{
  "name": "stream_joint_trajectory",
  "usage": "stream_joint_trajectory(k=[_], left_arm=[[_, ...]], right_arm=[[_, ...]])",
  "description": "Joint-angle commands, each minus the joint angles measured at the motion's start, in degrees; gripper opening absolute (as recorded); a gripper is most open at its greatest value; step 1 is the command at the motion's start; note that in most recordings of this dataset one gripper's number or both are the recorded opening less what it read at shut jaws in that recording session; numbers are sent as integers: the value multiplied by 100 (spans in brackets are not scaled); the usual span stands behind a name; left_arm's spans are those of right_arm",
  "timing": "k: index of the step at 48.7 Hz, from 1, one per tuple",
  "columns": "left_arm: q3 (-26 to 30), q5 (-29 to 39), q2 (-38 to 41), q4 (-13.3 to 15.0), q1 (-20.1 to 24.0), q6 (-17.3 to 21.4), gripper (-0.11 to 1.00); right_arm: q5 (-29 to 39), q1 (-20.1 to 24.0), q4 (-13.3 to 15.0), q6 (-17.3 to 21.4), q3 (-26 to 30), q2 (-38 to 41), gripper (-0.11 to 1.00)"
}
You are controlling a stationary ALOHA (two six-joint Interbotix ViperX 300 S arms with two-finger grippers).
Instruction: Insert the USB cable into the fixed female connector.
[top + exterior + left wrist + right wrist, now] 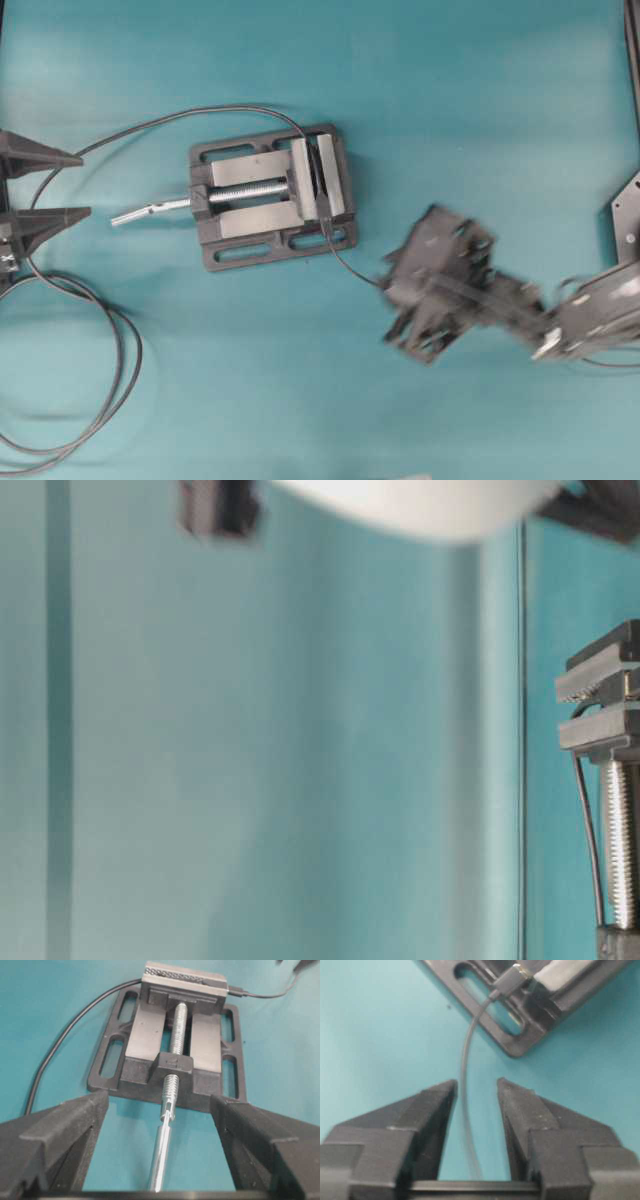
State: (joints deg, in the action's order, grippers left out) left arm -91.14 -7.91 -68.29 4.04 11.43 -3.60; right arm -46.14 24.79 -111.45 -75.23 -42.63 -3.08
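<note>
The thin USB cable (345, 260) runs from the vise's near right corner to my right gripper (392, 300). Its small dark plug (507, 981) sits end-on against the gap between the vise jaws, also shown in the left wrist view as the plug (237, 992). The fixed female connector (314, 183) is a dark strip clamped between those jaws, mostly hidden. In the right wrist view my right gripper (476, 1085) is open and the cable (465, 1060) passes between its fingers, untouched. My left gripper (84, 185) is wide open at the left edge, its fingers short of the screw handle (162, 1155).
The black vise (230, 255) with grey jaws stands mid-table, its silver screw handle (150, 211) pointing left. The thicker black cable (180, 118) leaves the vise's far side and coils in long loops (115, 390) at the bottom left. The table-level view catches only the vise's end (605, 695).
</note>
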Motion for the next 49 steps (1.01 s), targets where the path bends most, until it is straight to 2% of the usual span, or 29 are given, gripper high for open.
stream_joint_trajectory(k=[1, 4, 14, 30, 37, 45, 49], left_arm=[[70, -44, 70, -9, 9, -53, 96], [79, -44, 70, -9, 9, -53, 96], [70, -44, 70, -9, 9, -53, 96], [70, -44, 70, -9, 18, -62, 96], [70, -44, 70, -9, 18, -53, 96], [79, -44, 70, -9, 18, -62, 96], [70, -44, 70, -9, 18, -53, 96]], right_arm=[[246, -141, 141, -44, -316, -659, 42], [615, -281, 272, -132, -580, -976, 41], [1292, -712, 1037, -211, -1459, -2145, 41], [2021, -1371, 1740, -264, -2830, -4228, 41], [2250, -1538, 2162, -475, -3234, -4781, 41], [2215, -1854, 2628, -615, -3586, -5238, 39], [2232, -2048, 2733, -606, -3718, -5423, 35]])
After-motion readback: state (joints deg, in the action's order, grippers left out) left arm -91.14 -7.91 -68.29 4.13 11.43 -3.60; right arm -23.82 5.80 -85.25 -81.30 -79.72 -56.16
